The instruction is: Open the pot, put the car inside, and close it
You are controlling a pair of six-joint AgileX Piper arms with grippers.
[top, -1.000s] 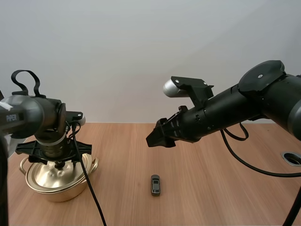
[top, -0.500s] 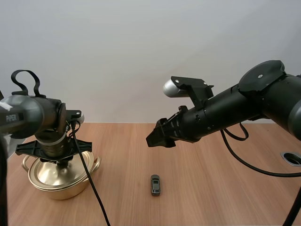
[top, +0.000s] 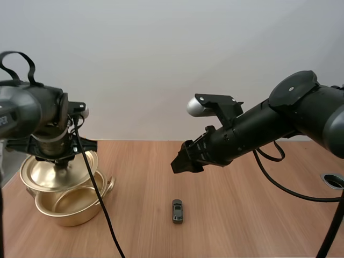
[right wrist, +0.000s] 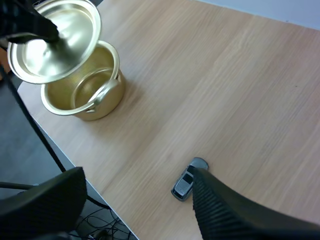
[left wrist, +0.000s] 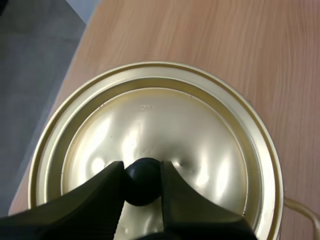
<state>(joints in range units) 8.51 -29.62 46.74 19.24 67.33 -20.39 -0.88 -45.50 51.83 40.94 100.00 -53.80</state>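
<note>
A: Left side first. What do you have?
B: Your left gripper (left wrist: 142, 176) pinches the black knob (left wrist: 143, 187) of the lid (top: 51, 173). The lid hangs clear above the pot (top: 75, 208), offset toward the pot's left rear, and the two rims do not touch.
A: And the pot itself?
B: It stands upright on the table (top: 252, 215), gold, mouth uncovered, one handle turned toward the right.
A: Where's the car?
B: The car (top: 177, 210) lies flat on the table, well to the right of the pot, not inside it.
A: Right side?
B: Your right gripper (top: 181, 164) hovers farther right of the pot, above the car and apart from it. Its fingers (right wrist: 225, 212) stand spread, holding nothing.
</note>
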